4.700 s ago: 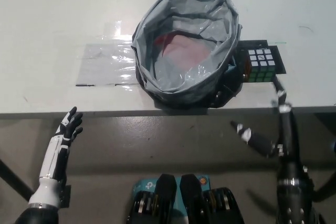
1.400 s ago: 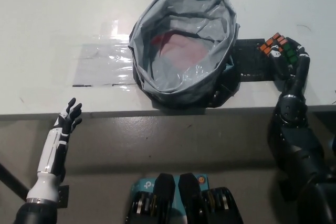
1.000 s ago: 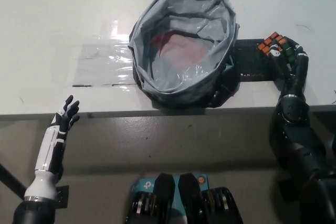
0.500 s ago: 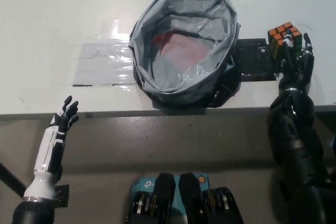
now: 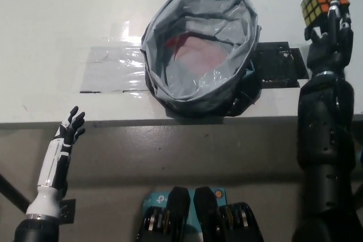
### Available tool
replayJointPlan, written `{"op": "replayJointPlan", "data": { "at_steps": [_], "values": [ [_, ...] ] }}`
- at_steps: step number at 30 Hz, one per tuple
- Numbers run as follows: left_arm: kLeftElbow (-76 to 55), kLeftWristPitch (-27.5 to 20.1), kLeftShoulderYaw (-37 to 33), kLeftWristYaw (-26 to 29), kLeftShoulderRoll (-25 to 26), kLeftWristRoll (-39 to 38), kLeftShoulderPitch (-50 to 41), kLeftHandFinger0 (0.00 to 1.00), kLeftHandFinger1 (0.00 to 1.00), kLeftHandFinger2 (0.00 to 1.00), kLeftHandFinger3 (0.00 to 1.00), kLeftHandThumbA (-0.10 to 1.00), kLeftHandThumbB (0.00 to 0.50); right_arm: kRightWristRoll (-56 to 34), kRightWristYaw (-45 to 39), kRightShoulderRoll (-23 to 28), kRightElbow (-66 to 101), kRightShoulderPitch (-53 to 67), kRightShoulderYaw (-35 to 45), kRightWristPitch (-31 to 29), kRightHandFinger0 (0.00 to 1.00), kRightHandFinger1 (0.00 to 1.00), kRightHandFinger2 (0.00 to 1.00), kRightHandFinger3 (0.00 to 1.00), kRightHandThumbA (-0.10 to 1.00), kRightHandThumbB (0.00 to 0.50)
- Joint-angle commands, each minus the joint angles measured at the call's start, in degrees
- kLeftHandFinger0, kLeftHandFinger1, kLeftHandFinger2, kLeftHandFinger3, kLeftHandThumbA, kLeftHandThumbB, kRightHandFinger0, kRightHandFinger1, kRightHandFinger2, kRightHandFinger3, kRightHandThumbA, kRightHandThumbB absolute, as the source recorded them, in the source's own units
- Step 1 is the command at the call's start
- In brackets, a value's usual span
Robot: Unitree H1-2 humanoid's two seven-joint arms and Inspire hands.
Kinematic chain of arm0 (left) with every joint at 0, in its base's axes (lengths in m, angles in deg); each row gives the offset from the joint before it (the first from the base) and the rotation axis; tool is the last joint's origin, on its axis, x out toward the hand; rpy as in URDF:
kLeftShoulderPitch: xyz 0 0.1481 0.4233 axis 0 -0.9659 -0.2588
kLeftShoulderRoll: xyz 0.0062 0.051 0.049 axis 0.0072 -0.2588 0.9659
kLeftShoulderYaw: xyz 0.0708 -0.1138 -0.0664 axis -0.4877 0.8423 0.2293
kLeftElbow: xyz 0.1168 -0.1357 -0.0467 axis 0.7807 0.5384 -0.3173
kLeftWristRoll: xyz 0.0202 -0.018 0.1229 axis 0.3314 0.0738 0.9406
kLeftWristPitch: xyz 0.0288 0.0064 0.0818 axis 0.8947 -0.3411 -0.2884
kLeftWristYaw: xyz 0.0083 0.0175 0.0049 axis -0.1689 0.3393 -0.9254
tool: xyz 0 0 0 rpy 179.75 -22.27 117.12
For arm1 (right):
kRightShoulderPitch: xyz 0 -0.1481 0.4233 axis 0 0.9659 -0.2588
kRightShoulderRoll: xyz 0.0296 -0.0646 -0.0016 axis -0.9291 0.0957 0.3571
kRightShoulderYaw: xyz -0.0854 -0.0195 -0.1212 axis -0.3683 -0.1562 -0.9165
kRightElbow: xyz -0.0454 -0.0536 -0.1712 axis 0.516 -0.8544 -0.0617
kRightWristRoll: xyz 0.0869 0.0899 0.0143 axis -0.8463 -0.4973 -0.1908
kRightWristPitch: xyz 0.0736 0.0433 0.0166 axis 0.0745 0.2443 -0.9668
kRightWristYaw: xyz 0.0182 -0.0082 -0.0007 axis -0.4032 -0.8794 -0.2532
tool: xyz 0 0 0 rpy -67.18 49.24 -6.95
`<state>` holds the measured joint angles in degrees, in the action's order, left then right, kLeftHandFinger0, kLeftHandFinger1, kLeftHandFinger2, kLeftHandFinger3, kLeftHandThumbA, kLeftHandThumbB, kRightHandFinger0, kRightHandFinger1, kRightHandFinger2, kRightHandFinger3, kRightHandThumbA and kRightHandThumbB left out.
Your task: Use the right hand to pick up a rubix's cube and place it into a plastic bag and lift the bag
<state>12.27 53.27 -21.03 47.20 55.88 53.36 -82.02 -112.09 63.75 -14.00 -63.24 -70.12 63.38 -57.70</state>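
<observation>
The black right hand (image 5: 329, 32) is closed around the rubix's cube (image 5: 321, 2), holding it up above the desk (image 5: 57, 21) at about two o'clock from the plastic bag (image 5: 199, 55), well clear of the bag's rim. The cube is rigid and light, with smooth plastic faces that could slip, so a hold across two opposite faces suits it best; from here the fingers seem to clasp it from below and behind, though how firmly is hard to make out at this angle. The bag is thin, soft grey film, its mouth rolled open and facing up, with something reddish showing through its floor. It will crumple and give no resistance, so the cube should be let go low inside, and the lift afterwards is best taken at a bunched stretch of rim, not the slack wall. The white left hand (image 5: 71, 130) is held at the desk edge at seven o'clock, fingers spread and empty.
</observation>
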Motion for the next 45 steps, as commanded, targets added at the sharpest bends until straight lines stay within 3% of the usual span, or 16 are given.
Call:
{"op": "replayJointPlan", "data": {
  "at_steps": [1, 9, 10, 13, 16, 23, 32, 36, 37, 38, 39, 40, 41, 42, 43, 45],
  "values": [
    [-1.82, -2.54, 0.46, -0.5, 1.49, -0.78, 0.53, 1.0, 1.0, 1.0, 1.0, 1.0, 0.168, -12.73, -3.04, -2.71, 27.58, -2.06, -6.58, 15.99, 0.0, 0.43, 0.94, 1.0, -0.1, 0.095],
    [-1.98, -2.35, 0.38, -0.57, 1.53, -0.64, -0.18, 1.0, 1.0, 1.0, 1.0, 1.0, 0.184, -3.8, -4.64, -2.21, 28.73, -0.36, -14.33, 16.93, 0.0, 0.52, 1.0, 0.99, -0.1, 0.079],
    [-1.89, -2.46, 0.38, -0.59, 1.52, -0.7, -0.12, 1.0, 1.0, 1.0, 1.0, 1.0, 0.185, -1.9, -4.72, -1.87, 27.75, -0.47, -15.69, 16.74, 0.0, 0.49, 0.94, 0.94, -0.1, 0.072],
    [-1.47, -3.08, 0.36, -0.77, 1.52, -0.98, 0.11, 1.0, 1.0, 1.0, 1.0, 1.0, 0.185, 1.95, -5.79, -0.8, 23.94, -0.64, -18.9, 14.08, 0.0, 0.49, 0.92, 0.87, -0.1, 0.091],
    [-1.61, -2.77, 0.27, -0.86, 1.62, -0.8, 0.24, 1.0, 1.0, 1.0, 1.0, 1.0, 0.207, 6.54, -6.89, 0.91, 18.87, -1.2, -22.77, 11.2, 0.0, 0.38, 0.84, 0.77, -0.1, 0.107],
    [-1.72, -2.57, 0.24, -1.21, 1.62, -1.02, 0.31, 1.0, 1.0, 1.0, 1.0, 1.0, 0.21, 20.61, -6.55, 6.22, 8.63, -3.55, -32.94, 5.14, 0.0, 0.34, 0.8, 0.86, -0.1, 0.118],
    [-2.12, -1.64, 0.15, -1.43, 1.75, -0.8, 0.61, 1.0, 1.0, 1.0, 1.0, 1.0, 0.231, 27.52, -4.2, 10.01, -3.74, -7.81, -37.27, 0.03, 0.0, 0.33, 0.79, 0.84, -0.1, 0.144],
    [-2.23, -1.67, 0.04, -1.45, 1.71, -0.64, 0.71, 1.0, 1.0, 1.0, 1.0, 1.0, 0.235, 29.87, -2.96, 10.54, -6.44, -8.41, -38.04, -2.18, 0.0, 0.36, 0.79, 0.89, -0.1, 0.145],
    [-2.04, -1.82, 0.02, -1.48, 1.72, -0.67, 0.82, 1.0, 1.0, 1.0, 1.0, 1.0, 0.237, 31.14, -2.17, 10.7, -6.7, -8.45, -38.54, -2.74, 0.12, 0.52, 0.93, 0.98, -0.1, 0.204],
    [-1.78, -2.0, -0.01, -1.53, 1.75, -0.71, 0.96, 1.0, 1.0, 1.0, 1.0, 1.0, 0.238, 32.82, -1.27, 10.85, -7.05, -8.5, -39.03, -3.48, 0.19, 0.54, 0.92, 0.96, -0.1, 0.212],
    [-1.75, -1.98, -0.05, -1.56, 1.82, -0.65, 1.04, 1.0, 1.0, 1.0, 1.0, 1.0, 0.239, 33.31, -1.37, 10.97, -6.92, -8.42, -39.2, -3.81, 0.35, 0.72, 1.0, 1.0, 0.0, 0.265],
    [-1.71, -2.04, -0.1, -1.59, 1.89, -0.65, 1.11, 1.0, 1.0, 1.0, 1.0, 1.0, 0.239, 33.4, -3.86, 11.59, -6.78, -8.36, -39.97, -4.63, 0.81, 1.0, 1.0, 1.0, 0.39, 0.393],
    [-1.63, -2.12, -0.15, -1.6, 1.9, -0.67, 1.22, 1.0, 1.0, 1.0, 1.0, 1.0, 0.239, 33.33, -5.55, 12.05, -6.79, -8.36, -40.47, -5.12, 0.96, 1.0, 1.0, 1.0, 0.47, 0.436],
    [-1.56, -2.18, -0.18, -1.61, 1.9, -0.69, 1.3, 1.0, 1.0, 1.0, 1.0, 1.0, 0.239, 33.31, -6.64, 12.32, -6.86, -8.38, -40.76, -5.46, 0.96, 1.0, 1.0, 1.0, 0.47, 0.436],
    [-1.35, -2.4, -0.25, -1.66, 1.94, -0.7, 1.4, 1.0, 1.0, 1.0, 1.0, 1.0, 0.247, 33.43, -9.45, 13.12, -6.59, -8.46, -41.82, -5.29, 1.0, 1.0, 1.0, 1.0, 0.63, 0.485],
    [-1.31, -2.43, -0.36, -1.66, 1.99, -0.58, 1.48, 1.0, 1.0, 1.0, 1.0, 1.0, 0.243, 35.63, -10.94, 14.27, -4.99, -8.3, -43.78, -4.4, 1.0, 1.0, 1.0, 1.0, 0.72, 0.499]
  ]
}}
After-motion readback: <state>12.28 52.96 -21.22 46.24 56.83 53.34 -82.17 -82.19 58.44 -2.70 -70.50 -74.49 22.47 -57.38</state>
